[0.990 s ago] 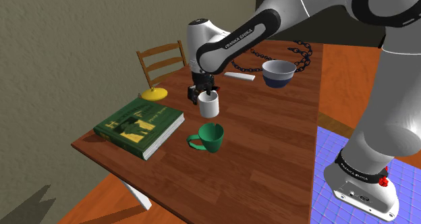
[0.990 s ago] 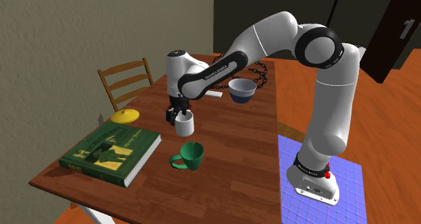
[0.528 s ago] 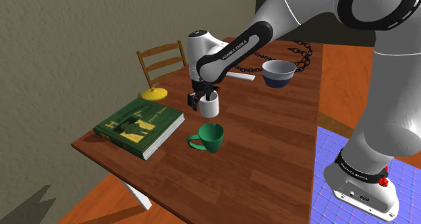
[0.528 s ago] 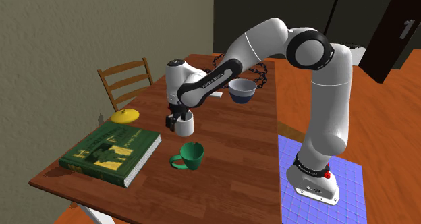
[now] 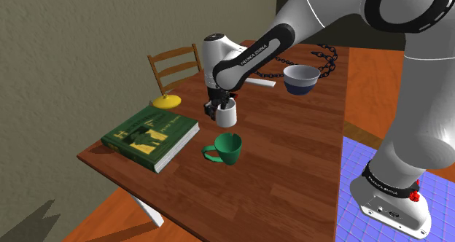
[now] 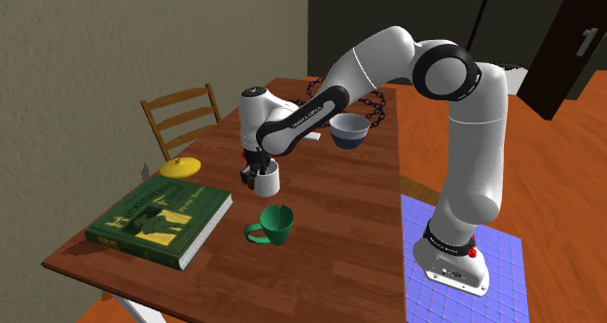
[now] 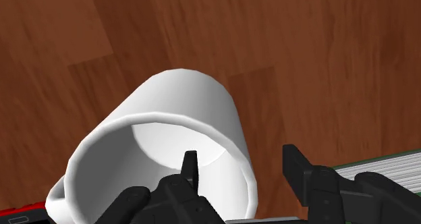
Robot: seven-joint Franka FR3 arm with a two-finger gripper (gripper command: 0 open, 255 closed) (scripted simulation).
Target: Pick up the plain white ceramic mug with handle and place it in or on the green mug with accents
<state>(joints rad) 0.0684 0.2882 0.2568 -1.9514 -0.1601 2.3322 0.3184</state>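
A plain white mug [image 5: 227, 115] [image 6: 267, 181] stands upright on the wooden table [image 5: 292, 160], just behind the green mug [image 5: 228, 149] [image 6: 277, 224]. My black gripper [image 5: 217, 106] [image 6: 254, 173] is down at the white mug's rim, on its side toward the book. In the wrist view the gripper [image 7: 243, 163] straddles the white mug's [image 7: 189, 108] wall, with one finger inside and the other outside. A gap shows between the outer finger and the wall, so the mug is not clasped. The green mug lies apart from the gripper, with its handle toward the book.
A green book [image 5: 149, 136] lies near the table's edge, at the shoulder view's left. A yellow lid-like thing [image 5: 166, 101] sits behind it, by a wooden chair [image 5: 175, 64]. A blue-and-white bowl [image 5: 300, 79], a black chain [image 5: 321, 58] and a flat white piece [image 5: 259, 82] lie farther back.
The gripper has come down from above the white mug onto its rim, and the arm's elbow has shifted. The mugs have not moved.
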